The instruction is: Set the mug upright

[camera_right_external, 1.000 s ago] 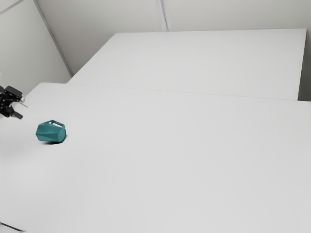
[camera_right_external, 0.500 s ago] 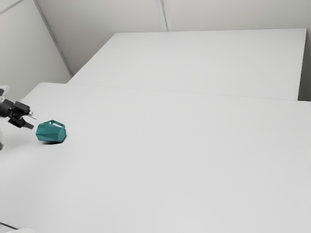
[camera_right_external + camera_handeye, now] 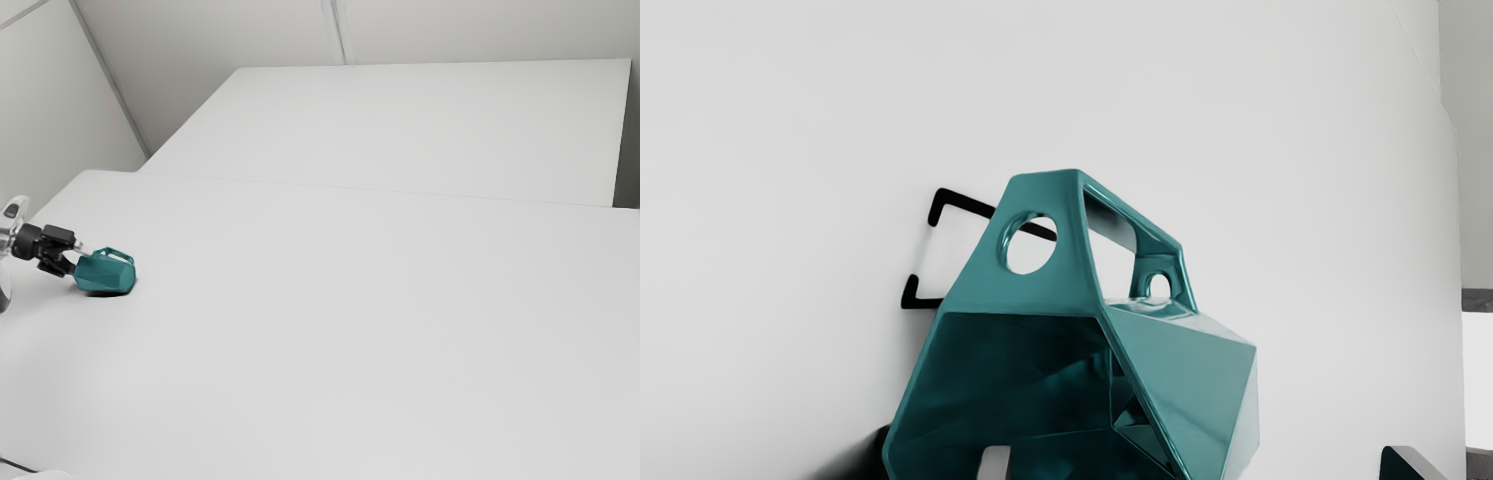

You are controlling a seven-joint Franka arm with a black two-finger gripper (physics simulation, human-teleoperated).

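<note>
Above white table (image 3: 350,330), poised to grasp toppled mug (image 3: 1186,360) with wide-open, empty gripper (image 3: 1201,463) — seemingly astride one side; next, pinch, then upright.

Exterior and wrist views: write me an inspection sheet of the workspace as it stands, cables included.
Surface: plain white tabletop, mug's shadow on it
Job's things: teal mug on its side, not yet upright, handle uppermost, mouth facing the gripper
Clutter: nothing seen
Gripper: black gripper at the mug's mouth end, jaws apart
Cables: thin dark line at the exterior view's lower left; cannot tell whether it is a cable
Surroundings: pale walls beyond the table
</note>
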